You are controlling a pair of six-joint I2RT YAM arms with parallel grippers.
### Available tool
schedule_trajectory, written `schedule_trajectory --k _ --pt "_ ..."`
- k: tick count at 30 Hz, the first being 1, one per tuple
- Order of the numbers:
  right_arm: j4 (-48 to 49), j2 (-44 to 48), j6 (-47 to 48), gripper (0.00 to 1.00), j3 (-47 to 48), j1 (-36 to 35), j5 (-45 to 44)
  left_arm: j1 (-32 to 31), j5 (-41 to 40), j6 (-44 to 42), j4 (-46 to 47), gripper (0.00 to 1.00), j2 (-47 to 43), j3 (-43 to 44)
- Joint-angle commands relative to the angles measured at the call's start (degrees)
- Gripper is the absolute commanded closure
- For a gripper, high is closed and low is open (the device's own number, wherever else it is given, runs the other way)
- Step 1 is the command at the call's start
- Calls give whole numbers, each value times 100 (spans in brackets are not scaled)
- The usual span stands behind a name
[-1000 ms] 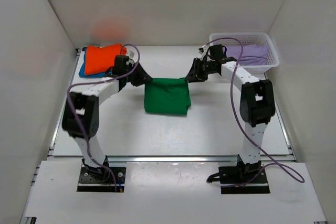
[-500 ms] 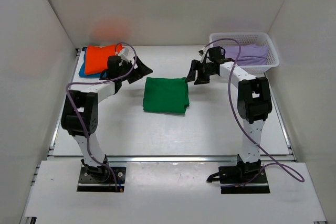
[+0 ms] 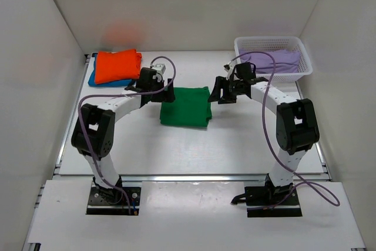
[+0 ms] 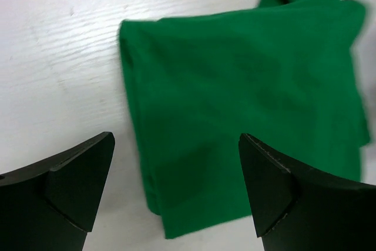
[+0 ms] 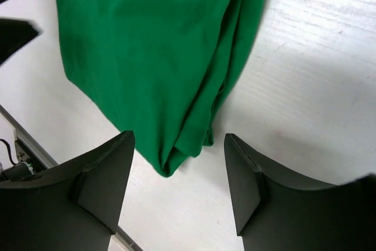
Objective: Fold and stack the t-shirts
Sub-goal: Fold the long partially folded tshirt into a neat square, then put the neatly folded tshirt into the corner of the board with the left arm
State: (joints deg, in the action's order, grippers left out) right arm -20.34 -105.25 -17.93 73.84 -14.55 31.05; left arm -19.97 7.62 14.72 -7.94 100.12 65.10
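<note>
The green shirt (image 3: 185,106) is laid folded at the table's centre, flanked at 9 o'clock by the left gripper (image 3: 166,94) and at 3 o'clock by the right gripper (image 3: 216,91), both with fingers apart and empty. As light, limp cloth, it is judged best pinched through all layers at its corners. The orange shirt (image 3: 117,65) stacked on the blue shirt (image 3: 97,79) at 10 o'clock is shown only from above. The layered edges are revealed only by the wrist views.

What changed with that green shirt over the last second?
Both hands let go of the green t-shirt, which settled flat on the table. The left hand and right hand now hover open at its far corners. Orange t-shirt, blue t-shirt and basket stayed put.
</note>
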Motion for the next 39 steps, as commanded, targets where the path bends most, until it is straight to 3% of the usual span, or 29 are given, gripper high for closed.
schedule_trajectory --k 1,14,18,21,22,23,25,26,31,39 --pt "460 391 -175 41 -185 4 50 116 -673 -347 -813 1 437 301" --pt "619 787 -386 44 -502 66 148 -604 -1139 -839 -2158 5 1738 1654" --pt "610 927 -395 45 -512 83 235 -710 -1105 -787 -2589 14 2073 1927" --pt "636 1050 -421 46 -572 127 261 -614 -718 -471 -2844 28 2310 2006" --pt "645 1120 -439 46 -642 127 235 -588 -570 -418 -2992 41 2363 2024" --pt "645 1138 -456 46 -652 171 252 -605 -525 -339 -3054 47 2450 2050" --pt "741 1200 -518 46 -687 206 349 -631 -323 -295 -3099 86 2556 2042" --pt "733 1252 -536 46 -765 224 306 -640 -253 -312 -3108 100 2557 2024" --pt "706 1463 -553 47 -845 294 341 -500 29 -523 -3292 100 2513 2164" --pt "619 1885 -624 48 -942 373 297 220 -646 -874 -3407 100 1854 2946"
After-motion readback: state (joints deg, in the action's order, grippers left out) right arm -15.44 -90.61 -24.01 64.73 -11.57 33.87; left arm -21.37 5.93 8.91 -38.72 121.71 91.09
